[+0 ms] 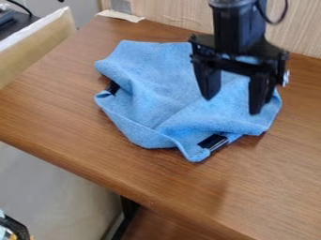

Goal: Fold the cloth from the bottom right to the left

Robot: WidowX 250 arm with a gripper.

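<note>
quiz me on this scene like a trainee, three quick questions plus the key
1. Look at the tool. True or false: its two fingers are pressed together.
2. How does the blue cloth lie on the wooden table?
A) spread flat as a neat square
B) rolled into a tight tube
C) rumpled, with uneven edges
3. Fill the gap, as seen in the picture: one black piece shows at the cloth's left edge, and a second black piece at its ____ edge (top or bottom).

Key: 1 false; 2 C; 3 bottom
</note>
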